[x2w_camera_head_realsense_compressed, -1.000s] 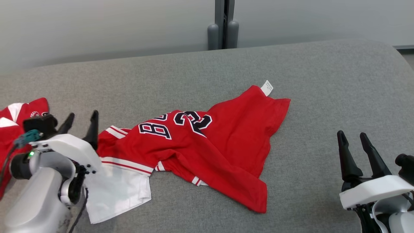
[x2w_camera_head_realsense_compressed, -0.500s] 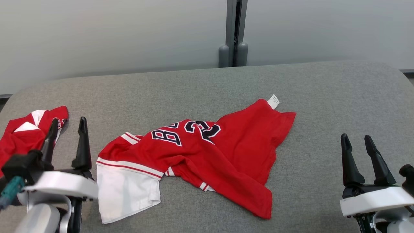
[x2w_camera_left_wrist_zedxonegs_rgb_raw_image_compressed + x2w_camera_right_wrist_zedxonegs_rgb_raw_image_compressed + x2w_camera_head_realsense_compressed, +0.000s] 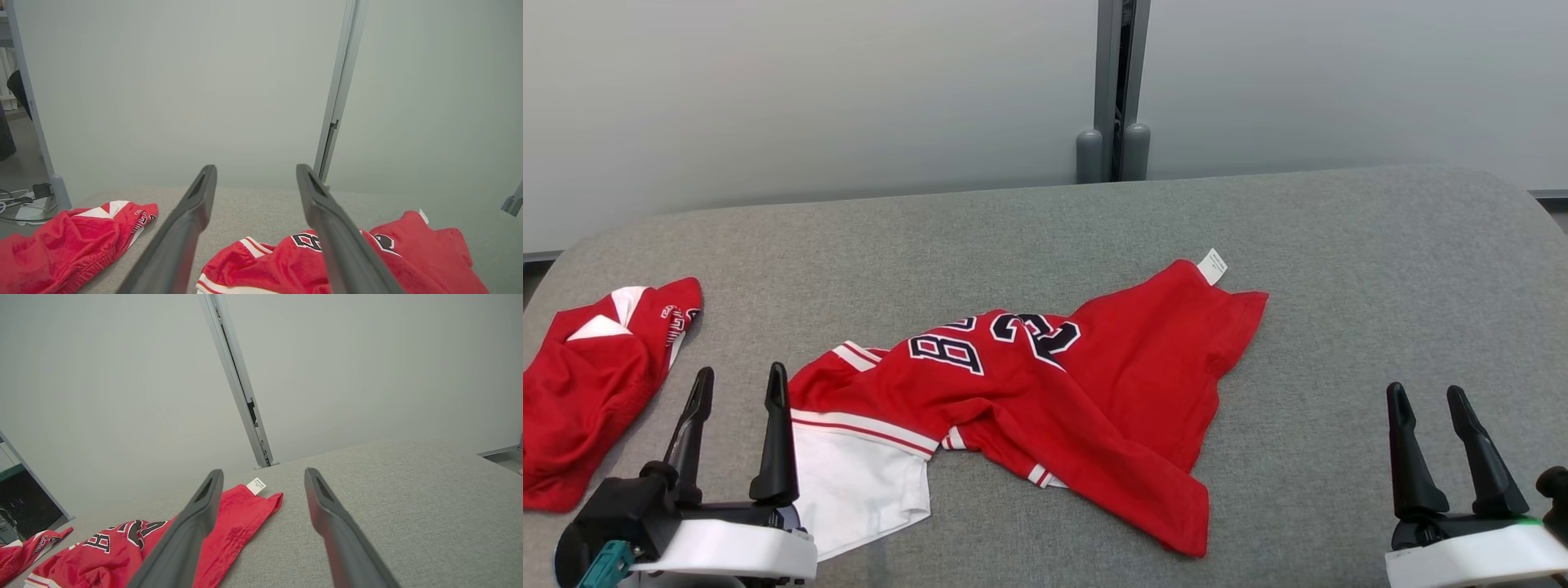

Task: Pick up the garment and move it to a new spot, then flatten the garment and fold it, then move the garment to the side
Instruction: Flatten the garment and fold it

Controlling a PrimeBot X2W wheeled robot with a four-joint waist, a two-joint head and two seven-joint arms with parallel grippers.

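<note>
A red garment [image 3: 1045, 400] with dark numbers, white stripes and a white panel at its left end lies crumpled in the middle of the grey padded table [image 3: 1380, 269]. A small white tag sticks up at its far right corner. My left gripper [image 3: 739, 380] stands open at the lower left, just left of the garment's white end, with nothing between its fingers. At the lower right my right gripper [image 3: 1427, 396] is open, well apart from the cloth. The garment [image 3: 367, 261] appears under the left fingers, and the garment [image 3: 135, 547] lies left of the right fingers.
A second red and white piece of clothing [image 3: 592, 392] lies bunched at the table's left edge. A pale wall with a grey post [image 3: 1115, 90] stands behind the table. The table's right third is bare grey fabric.
The camera has tilted, shifting the whole picture down. My left arm has drawn back toward the lower edge, its fingers now pointing up beside the garment. The garment lies as before.
</note>
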